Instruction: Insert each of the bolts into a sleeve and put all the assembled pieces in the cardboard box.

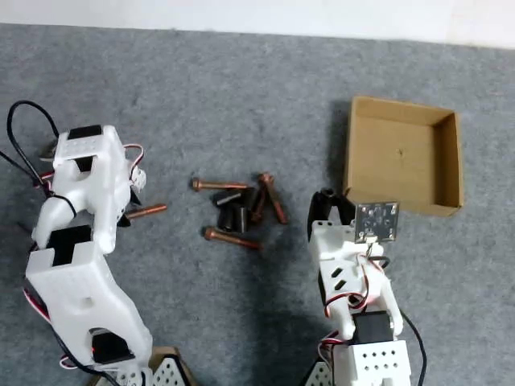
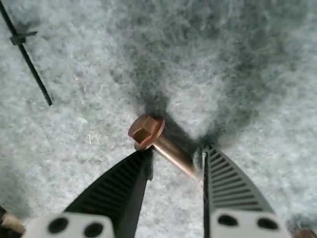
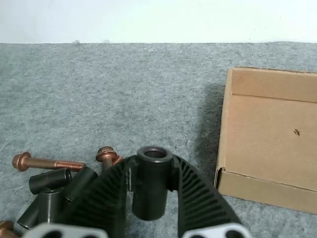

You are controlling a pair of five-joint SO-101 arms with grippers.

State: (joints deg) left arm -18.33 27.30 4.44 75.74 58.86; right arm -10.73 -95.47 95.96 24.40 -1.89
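Note:
A copper bolt juts from my left gripper, which is closing on its shaft at the mat. In the high view that bolt sticks out of the left gripper at the left of the table. A black sleeve stands upright between the fingers of my right gripper, which is shut on it. The right gripper sits between the pile and the cardboard box. Loose bolts and black sleeves lie heaped at mid-table.
The cardboard box is open-topped with nothing in it and lies close beside the right gripper. A bolt and sleeves lie on its other side. A black cable crosses the grey mat near the left gripper.

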